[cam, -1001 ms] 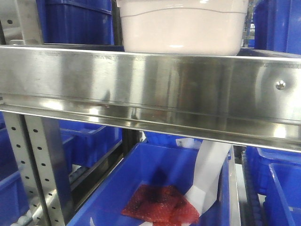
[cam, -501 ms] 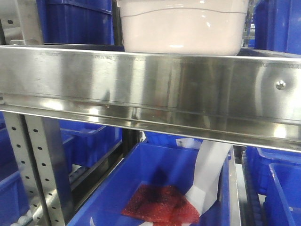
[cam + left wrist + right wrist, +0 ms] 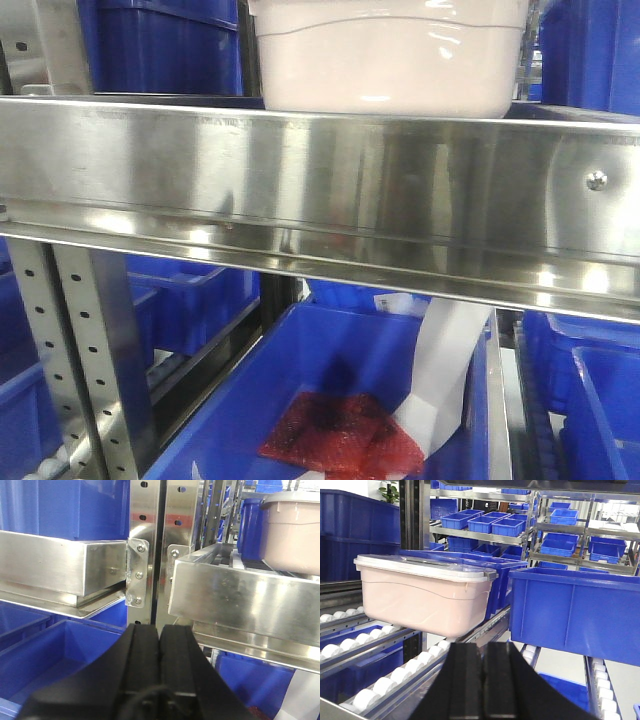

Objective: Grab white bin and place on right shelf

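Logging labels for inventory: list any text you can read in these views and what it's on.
No readable text anywhere.
White paper strip in the lower blue bin: a small dark mark near its top, too blurred to read.
White bin and steel shelf rail: no labels.

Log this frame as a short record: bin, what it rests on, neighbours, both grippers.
bin: off-white lidded plastic tub, lid on
support: resting on white rollers of the stainless-steel rack shelf
neighbour: large blue plastic bin to its right in the right wrist view, apart
left gripper: shut, empty
right gripper: shut, empty, short of the tub
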Controlling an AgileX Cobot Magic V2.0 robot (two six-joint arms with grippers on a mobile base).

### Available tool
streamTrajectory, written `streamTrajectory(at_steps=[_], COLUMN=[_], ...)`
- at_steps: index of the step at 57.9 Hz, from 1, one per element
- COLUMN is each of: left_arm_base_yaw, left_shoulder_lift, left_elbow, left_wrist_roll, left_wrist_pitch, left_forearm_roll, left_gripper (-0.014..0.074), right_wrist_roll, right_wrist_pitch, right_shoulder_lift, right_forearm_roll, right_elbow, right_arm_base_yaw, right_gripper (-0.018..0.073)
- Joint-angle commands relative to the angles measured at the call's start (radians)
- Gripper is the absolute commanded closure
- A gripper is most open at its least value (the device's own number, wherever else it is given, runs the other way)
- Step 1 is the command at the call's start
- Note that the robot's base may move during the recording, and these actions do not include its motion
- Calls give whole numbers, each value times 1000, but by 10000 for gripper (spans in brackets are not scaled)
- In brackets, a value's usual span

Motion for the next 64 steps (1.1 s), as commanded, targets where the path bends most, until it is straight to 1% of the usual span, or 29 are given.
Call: streamTrajectory(at_steps=[1,8,11,15,18,21,24,30,42,48,51,64], left_arm_base_yaw=[-3,-3,-3,-3,-3,-3,-3,-3,-3,-3,-3,-3], left_shoulder_lift=[-9,-9,-9,-9,-9,-9,-9,-9,-9,-9,-9,-9], left_elbow=[9,9,9,9,9,9,9,9,9,9,9,9], left_wrist_roll=[-4,-4,-4,-4,-4,-4,-4,-4,-4,-4,-4,-4], left_wrist_pitch=[-91,-91,-91,-91,-91,-91,-91,-91,-91,-91,-91,-91], left_forearm_roll=[1,1,1,1,1,1,1,1,1,1,1,1], left_gripper=[713,713,713,713,713,713,713,713,713,713,713,713], right_wrist_roll=[0,8,58,190,344,437,469,468,468,469,469,469], right_wrist_pitch=[-83,-127,-163,-202,-244,-288,-343,-463,-568,-648,-641,-650], right_shoulder_lift=[13,13,13,12,12,11,10,-4,-98,-95,-95,-95], right_forearm_roll=[17,-47,-110,-224,-347,-422,-472,-475,-475,-463,-450,-450], right_elbow=[-22,8,41,84,128,169,214,318,482,542,544,544], right_arm_base_yaw=[0,0,0,2,11,32,54,82,82,84,84,84], right_gripper=[491,491,491,491,491,491,491,491,491,491,491,491])
